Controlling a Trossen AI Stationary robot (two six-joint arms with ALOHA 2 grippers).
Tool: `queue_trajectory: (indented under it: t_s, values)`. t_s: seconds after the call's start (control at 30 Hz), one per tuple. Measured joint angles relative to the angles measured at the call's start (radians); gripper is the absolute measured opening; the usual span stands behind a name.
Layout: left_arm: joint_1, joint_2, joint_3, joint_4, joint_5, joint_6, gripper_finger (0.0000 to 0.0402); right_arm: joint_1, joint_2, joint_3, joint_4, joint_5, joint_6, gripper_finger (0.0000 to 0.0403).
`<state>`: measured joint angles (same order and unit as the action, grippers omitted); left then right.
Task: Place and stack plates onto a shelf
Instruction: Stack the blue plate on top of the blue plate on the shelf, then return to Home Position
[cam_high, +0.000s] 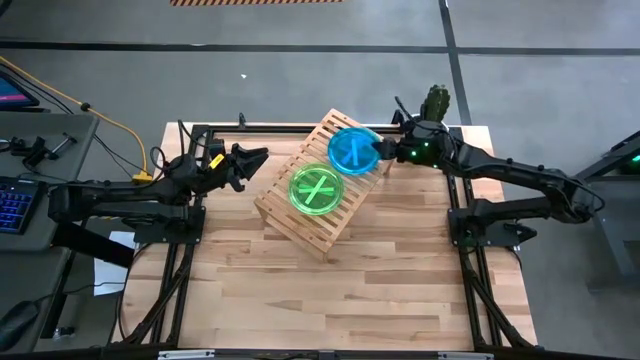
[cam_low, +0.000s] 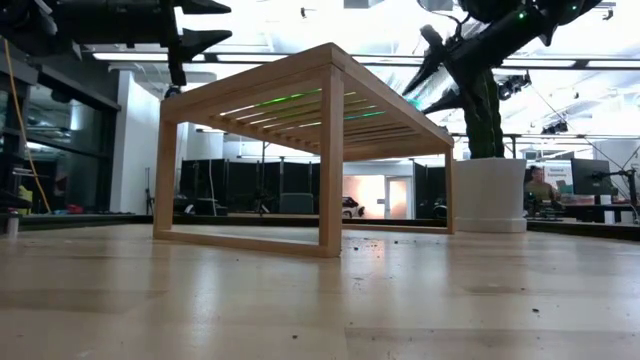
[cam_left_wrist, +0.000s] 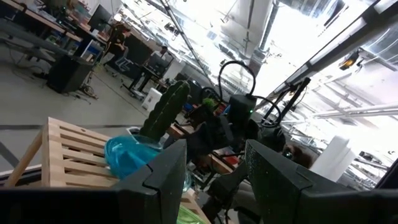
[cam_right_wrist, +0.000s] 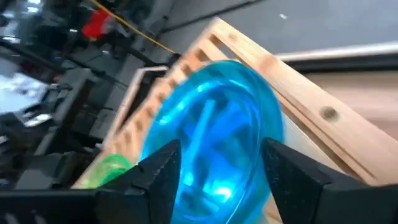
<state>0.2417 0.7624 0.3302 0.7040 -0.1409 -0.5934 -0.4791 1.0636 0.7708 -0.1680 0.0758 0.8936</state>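
Observation:
The light wooden slatted shelf stands askew mid-table on its frame legs. A lime-green plate lies flat on its slats. A teal-blue plate sits over the shelf's far right corner and fills the right wrist view. My right gripper is open at that plate's right edge, with a finger on either side of the rim. My left gripper is open and hovers just left of the shelf, above slat height. My right gripper reaches the blue plate from the table's right, slanting down. Its fingertips overlap the plate's near rim on both sides. I cannot tell whether they touch it.
A cactus in a white pot stands at the far right corner, just behind my right arm. Black frame bars run along both table sides. Bare planks lie on the near side of the shelf. A person sits far behind.

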Motion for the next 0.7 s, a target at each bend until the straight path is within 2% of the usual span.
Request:
queue_trajectory:
  t_s: [0.17,0.33,0.53,0.7]
  values:
    - [0.000,0.000,0.000,0.000,0.000,0.002,0.0156,0.000,-0.027,0.001,0.007,-0.050,-0.025,0.0210]
    - [0.000,0.000,0.000,-0.001,-0.001,0.003,0.0156,0.000,-0.046,0.001,-0.074,-0.005,-0.063,0.0205]
    - [0.000,0.000,0.000,0.000,-0.004,0.003,0.0156,0.000,-0.064,0.001,0.015,-0.031,-0.116,0.0204]
    - [0.000,0.000,0.000,0.042,-0.004,0.003,0.0156,0.000,-0.138,0.001,0.045,-0.075,-0.205,0.0204]
